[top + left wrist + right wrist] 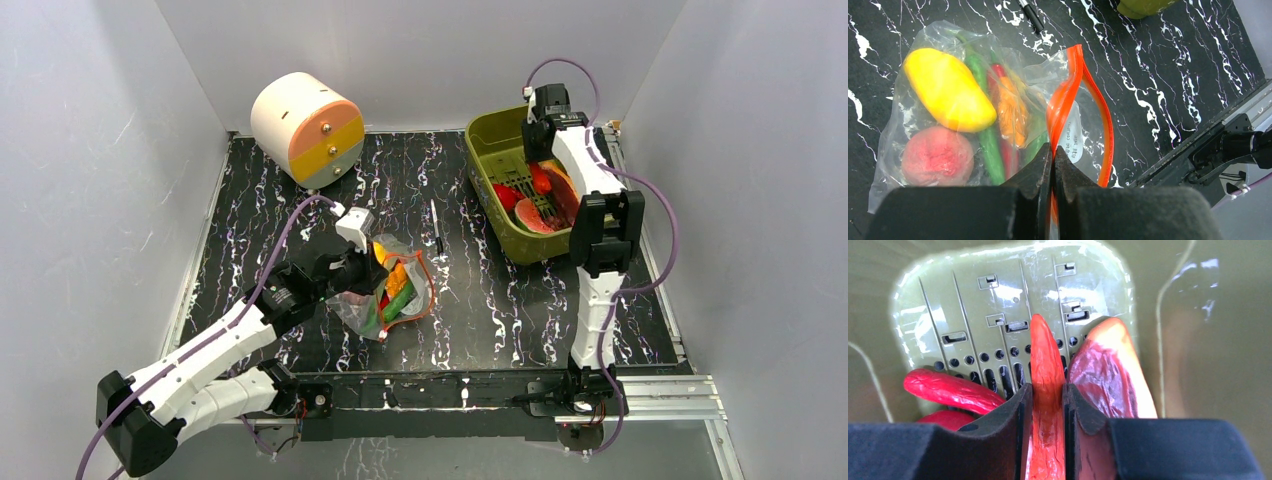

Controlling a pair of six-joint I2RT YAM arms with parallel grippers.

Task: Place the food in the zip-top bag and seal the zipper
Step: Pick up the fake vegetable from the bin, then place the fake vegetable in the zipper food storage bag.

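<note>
The zip-top bag point(385, 290) lies on the black marbled table with its mouth open. In it lie a yellow piece point(948, 90), a pink peach point(938, 155), a long green pepper point(988, 145) and an orange piece point(1010, 110). My left gripper point(1053, 155) is shut on the orange-red zipper point(1070, 85) at one lip of the mouth. My right gripper point(1047, 390) is down inside the olive-green tub point(490, 140), shut on a red-orange chili point(1045, 355). Beside it lie another red chili point(948, 390) and a dark red slice with an orange rim point(1108, 375).
A thin black pen point(437, 228) lies between the bag and the tub. A round cream, orange and yellow drum point(305, 128) stands at the back left. Grey walls close in the table on three sides, and a metal rail point(640, 395) runs along the near edge.
</note>
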